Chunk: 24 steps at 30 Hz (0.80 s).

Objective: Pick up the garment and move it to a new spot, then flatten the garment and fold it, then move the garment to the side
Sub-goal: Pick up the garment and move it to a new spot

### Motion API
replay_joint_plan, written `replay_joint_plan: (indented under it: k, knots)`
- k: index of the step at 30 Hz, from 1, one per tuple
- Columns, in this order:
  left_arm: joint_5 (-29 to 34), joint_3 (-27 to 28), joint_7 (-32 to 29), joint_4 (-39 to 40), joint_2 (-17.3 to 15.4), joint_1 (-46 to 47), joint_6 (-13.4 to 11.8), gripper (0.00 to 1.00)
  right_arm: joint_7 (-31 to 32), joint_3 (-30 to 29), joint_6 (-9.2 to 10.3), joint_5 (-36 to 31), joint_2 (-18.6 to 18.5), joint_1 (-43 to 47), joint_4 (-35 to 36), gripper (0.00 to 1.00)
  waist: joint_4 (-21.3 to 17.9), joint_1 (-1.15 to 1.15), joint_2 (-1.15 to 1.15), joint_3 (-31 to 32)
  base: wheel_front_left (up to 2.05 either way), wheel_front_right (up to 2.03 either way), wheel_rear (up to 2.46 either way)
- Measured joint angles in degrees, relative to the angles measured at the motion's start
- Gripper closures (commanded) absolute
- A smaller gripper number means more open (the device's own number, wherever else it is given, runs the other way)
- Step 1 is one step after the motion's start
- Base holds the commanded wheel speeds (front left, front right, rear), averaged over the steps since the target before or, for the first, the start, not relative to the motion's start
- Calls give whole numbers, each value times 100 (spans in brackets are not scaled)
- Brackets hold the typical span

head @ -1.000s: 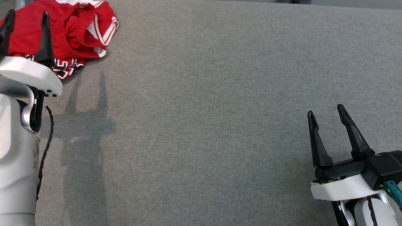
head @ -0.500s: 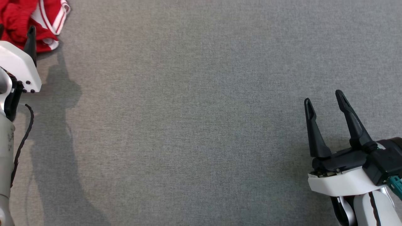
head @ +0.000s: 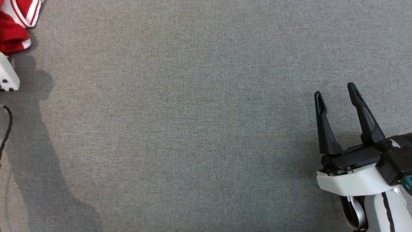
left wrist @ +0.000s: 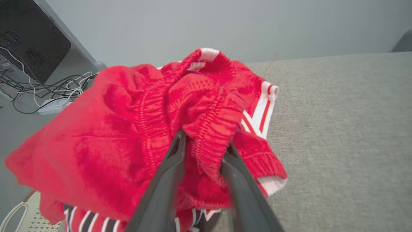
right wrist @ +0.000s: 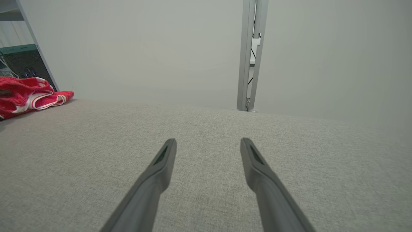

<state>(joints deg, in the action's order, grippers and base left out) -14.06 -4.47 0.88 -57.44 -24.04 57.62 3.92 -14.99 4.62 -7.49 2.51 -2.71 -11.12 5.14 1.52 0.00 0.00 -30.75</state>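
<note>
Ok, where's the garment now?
The garment is top left in the head view on the grey surface, a fold between the fingers of the left gripper.

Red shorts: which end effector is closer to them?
Left. The left end effector has a fold of the shorts between its fingers; the right end effector hangs far to their right, apart from them.

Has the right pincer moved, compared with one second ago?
Yes. Judged against the red garment, the right pincer now stands farther to the right in the head view, though the camera also shifted.
</note>
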Motion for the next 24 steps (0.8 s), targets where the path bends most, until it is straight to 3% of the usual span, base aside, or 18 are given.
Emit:
replay_joint_plan:
  k: [9, 18, 24]
  knots:
    - [-121, 53, 307, -96, -25, 142, -20, 100, 0, 52, 0, 109, 0, -2, -57, 0, -10, 0, 0, 267, 0, 0, 0]
    - [249, -486, 568, 312, -47, 394, 87, 100, 0, 10, 0, 336, 0, 142, -210, 0, -40, 0, 0, 925, 0, 0, 0]
    - [423, -1003, 432, 771, 287, 497, 237, 100, 1, -60, 0, 516, 0, 350, -300, 0, -76, 0, 0, 1511, 0, 0, 0]
